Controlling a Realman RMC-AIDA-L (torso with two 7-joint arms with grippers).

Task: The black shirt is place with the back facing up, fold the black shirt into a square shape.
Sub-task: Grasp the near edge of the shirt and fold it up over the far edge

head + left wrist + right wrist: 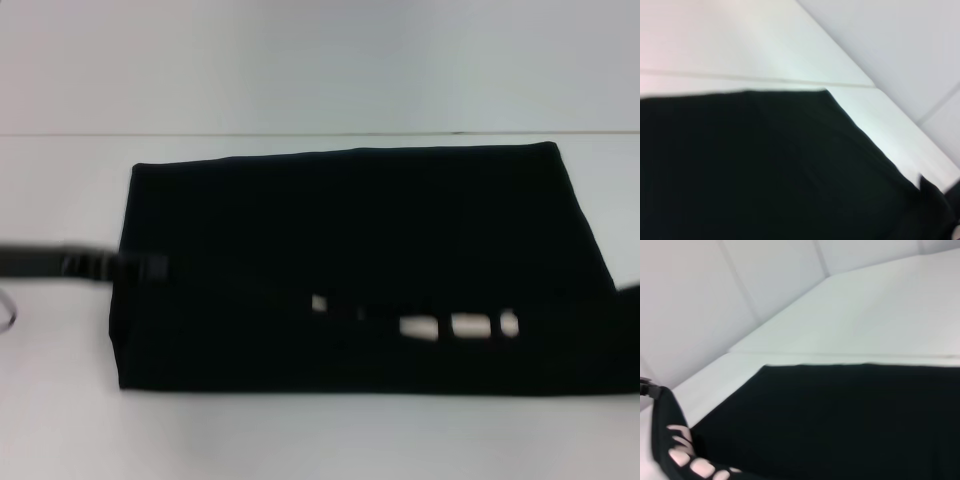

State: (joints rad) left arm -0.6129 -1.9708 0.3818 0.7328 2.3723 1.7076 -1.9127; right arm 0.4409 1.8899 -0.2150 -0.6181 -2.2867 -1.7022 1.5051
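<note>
The black shirt (350, 210) is held partly lifted off the white table as a wide folded rectangle with straight edges. It fills much of the left wrist view (765, 165) and the right wrist view (850, 415). My left arm (90, 265) reaches in from the left over the shirt's left edge. A dark shape at the right edge is a lifted part of the shirt. Both grippers blend into the black cloth. A row of pale patches (420, 325) shows over the shirt's near half. A black part with similar patches (670, 440) shows in the right wrist view.
The white table (300, 440) runs around the shirt on all sides, with a bare strip along the near edge. A pale wall (320, 60) stands behind the table's far edge.
</note>
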